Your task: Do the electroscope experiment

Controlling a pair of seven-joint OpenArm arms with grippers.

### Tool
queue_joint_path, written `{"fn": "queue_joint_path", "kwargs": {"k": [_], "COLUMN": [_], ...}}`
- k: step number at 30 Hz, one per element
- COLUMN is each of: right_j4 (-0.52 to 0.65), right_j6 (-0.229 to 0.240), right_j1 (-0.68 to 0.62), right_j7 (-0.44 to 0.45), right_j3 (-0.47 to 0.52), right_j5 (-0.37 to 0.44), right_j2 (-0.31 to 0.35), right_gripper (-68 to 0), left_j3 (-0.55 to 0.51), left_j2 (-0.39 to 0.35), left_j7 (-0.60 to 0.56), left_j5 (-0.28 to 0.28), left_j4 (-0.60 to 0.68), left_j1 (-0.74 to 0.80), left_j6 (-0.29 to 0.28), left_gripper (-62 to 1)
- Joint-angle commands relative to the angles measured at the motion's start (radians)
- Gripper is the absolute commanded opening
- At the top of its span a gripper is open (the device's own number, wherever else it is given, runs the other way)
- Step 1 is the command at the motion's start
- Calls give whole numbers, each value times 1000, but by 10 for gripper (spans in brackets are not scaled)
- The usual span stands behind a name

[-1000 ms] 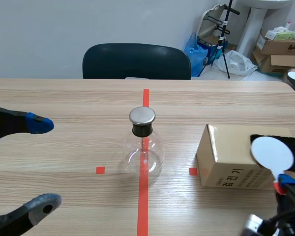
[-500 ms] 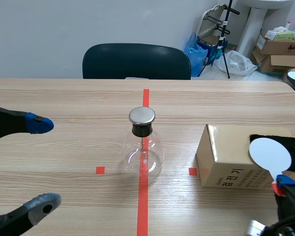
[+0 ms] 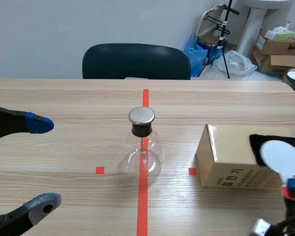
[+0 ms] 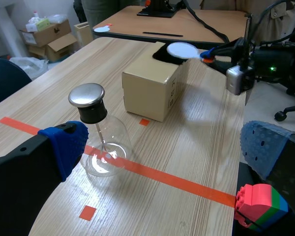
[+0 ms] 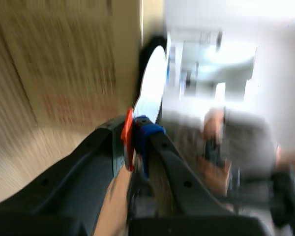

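My right tool (image 5: pixel 135 142) pinches the white disc (image 3: pixel 282 157) at 3 o'clock from the flask (image 3: pixel 143 147), apparently over the box (image 3: pixel 226 157); left tool (image 3: pixel 42 164) spread. Disc-to-flask contact not yet made.

Even bright indoor light, soft shadow beside box (image 4: pixel 150 88), glints on flask (image 4: pixel 105 147), right wrist view motion-smeared

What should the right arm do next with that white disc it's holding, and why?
Probably stroke the white disc across the black cloth on the cardboard box. The right end effector is shut on the disc's handle and the disc sits right over the cloth. The flask with its metal cap stands well apart, so charging the disc looks like the nearer step.
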Motion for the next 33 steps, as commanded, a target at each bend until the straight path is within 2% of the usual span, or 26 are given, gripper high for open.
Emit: {"fn": "queue_joint_path", "kwargs": {"k": [1,3,4,7,8,9,11,12,13,15,16,17,20,21,24,25,26,28,29,32,33], "right_j4": [9,9,9,9,9,9,9,9,9,9,9,10,9,9,10,11,11,11,11,12,17], "right_j6": [-46,-44,-35,-29,-30,-37,-37,-31,-22,-20,-23,-39,-50,-38,-37,-46,-50,-50,-39,-34,-40], "right_j1": [4,-3,-3,1,1,-1,-7,-9,-8,1,3,3,-6,-5,0,0,-4,-8,-8,-2,-2], "right_j7": [-92,-248,-262,-48,-36,-81,-269,-320,-292,-108,-44,-47,-263,-271,-45,-43,-95,-251,-261,-53,-48], "right_j3": [-10,-10,-10,-10,-10,-10,-10,-10,-10,-10,-10,-10,-8,-5,-5,-5,-5,-5,-5,-5,-5], "right_j5": [6,8,5,2,5,6,5,5,-1,-7,-6,-4,3,-6,-22,-21,-18,-18,-19,-25,-24], "right_j2": [-5,-11,-11,-11,-12,-14,-18,-17,-17,-17,-17,-17,-26,-26,-26,-26,-29,-33,-33,-33,-34], "right_gripper": [-665,-665,-665,-665,-665,-665,-665,-665,-665,-665,-665,-665,-665,-665,-665,-665,-665,-665,-665,-665,-665], "left_j3": [-5,-5,-5,-5,-5,-5,-5,-5,-5,-5,-5,-5,-5,-5,-5,-5,-5,-5,-5,-5,-5], "left_j2": [6,4,4,5,5,5,4,4,4,5,5,5,4,4,5,5,5,4,5,5,5], "left_j7": [-13,-13,-13,-13,-13,-13,-13,-13,-14,-13,-14,-14,-13,-13,-14,-14,-14,-13,-14,-14,-14], "left_j5": [-13,-13,-13,-13,-13,-13,-13,-13,-14,-14,-14,-14,-14,-14,-14,-14,-14,-14,-14,-14,-14], "left_j4": [11,11,11,11,11,11,11,11,11,11,11,11,11,11,11,11,11,11,11,11,11], "left_j1": [-3,-3,-3,-3,-3,-3,-3,-3,-3,-3,-3,-3,-3,-3,-3,-3,-3,-3,-3,-3,-3], "left_j6": [-2,-2,-2,-2,-2,-2,-2,-2,-2,-2,-2,-2,-2,-2,-2,-2,-2,-2,-2,-2,-2], "left_gripper": [14,14,14,14,14,14,14,14,14,14,14,14,14,14,14,14,14,14,14,14,14]}}
